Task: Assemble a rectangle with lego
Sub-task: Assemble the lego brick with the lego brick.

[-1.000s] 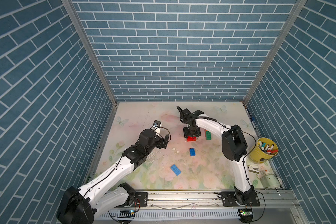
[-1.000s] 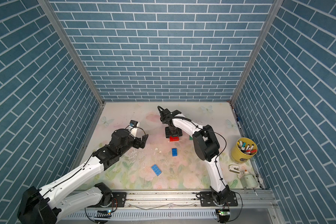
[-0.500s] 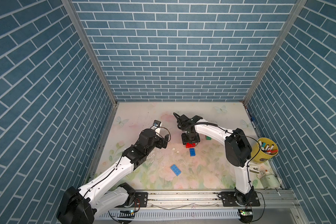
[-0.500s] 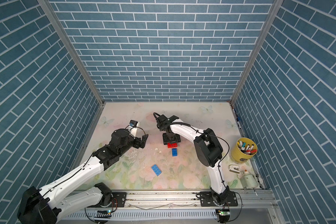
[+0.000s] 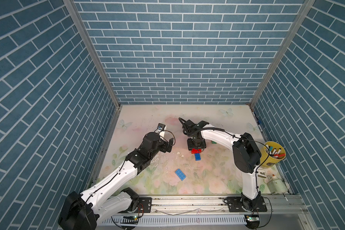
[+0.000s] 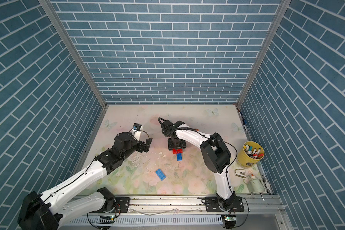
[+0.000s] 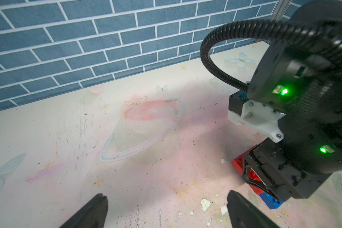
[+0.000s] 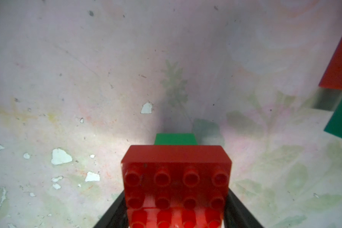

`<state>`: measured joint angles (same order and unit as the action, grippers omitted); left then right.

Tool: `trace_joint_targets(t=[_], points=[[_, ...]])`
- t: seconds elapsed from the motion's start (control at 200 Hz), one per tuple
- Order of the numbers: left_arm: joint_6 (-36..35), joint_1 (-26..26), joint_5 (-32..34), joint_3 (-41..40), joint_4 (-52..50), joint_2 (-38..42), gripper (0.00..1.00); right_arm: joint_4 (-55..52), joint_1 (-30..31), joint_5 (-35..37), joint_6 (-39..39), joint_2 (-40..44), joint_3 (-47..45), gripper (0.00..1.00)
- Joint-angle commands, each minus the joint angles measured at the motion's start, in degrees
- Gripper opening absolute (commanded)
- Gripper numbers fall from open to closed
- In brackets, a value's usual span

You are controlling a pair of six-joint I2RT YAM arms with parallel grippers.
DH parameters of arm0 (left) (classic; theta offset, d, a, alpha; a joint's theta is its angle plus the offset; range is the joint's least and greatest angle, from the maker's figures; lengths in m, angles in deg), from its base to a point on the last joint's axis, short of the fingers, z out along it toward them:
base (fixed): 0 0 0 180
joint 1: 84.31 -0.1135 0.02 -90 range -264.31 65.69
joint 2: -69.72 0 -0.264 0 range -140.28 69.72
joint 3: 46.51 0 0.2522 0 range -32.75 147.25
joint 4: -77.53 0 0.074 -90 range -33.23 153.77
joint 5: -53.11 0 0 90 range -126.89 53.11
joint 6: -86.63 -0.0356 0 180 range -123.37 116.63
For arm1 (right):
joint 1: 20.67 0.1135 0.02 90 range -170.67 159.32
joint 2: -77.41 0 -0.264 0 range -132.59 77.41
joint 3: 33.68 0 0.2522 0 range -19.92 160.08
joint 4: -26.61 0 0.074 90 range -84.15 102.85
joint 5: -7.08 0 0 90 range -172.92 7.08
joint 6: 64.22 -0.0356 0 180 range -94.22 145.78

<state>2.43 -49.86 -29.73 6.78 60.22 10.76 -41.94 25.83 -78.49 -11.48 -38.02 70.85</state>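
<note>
Right fingers grip a red brick by its sides, down near the desk, with a blue brick just beside it. Left fingers stand wide apart, holding nothing.

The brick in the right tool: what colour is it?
The brick is red, clearest in the right wrist view.
</note>
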Motion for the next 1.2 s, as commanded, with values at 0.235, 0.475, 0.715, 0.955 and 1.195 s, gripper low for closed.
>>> trace_joint_targets(t=[0.235,0.475,0.715,0.955,1.195], points=[[0.6,-0.4,-0.8,-0.3,0.7,-0.8,1.0,0.9,0.5,1.2,-2.9,2.4,-3.0,0.54],[0.4,-0.4,-0.8,-0.2,0.6,-1.2,1.0,2.0,0.6,1.2,-3.3,3.2,-5.2,0.54],[0.4,-0.4,-0.7,-0.2,0.6,-1.5,1.0,4.8,0.7,2.4,-2.7,5.1,-9.3,0.54],[0.4,-0.4,-0.9,-0.3,0.5,-2.0,1.0,11.1,1.0,4.5,-2.0,8.4,-15.1,0.53],[0.3,-0.4,-0.8,-0.2,0.4,-2.6,1.0,12.9,1.1,5.8,-1.9,9.5,-17.3,0.53]])
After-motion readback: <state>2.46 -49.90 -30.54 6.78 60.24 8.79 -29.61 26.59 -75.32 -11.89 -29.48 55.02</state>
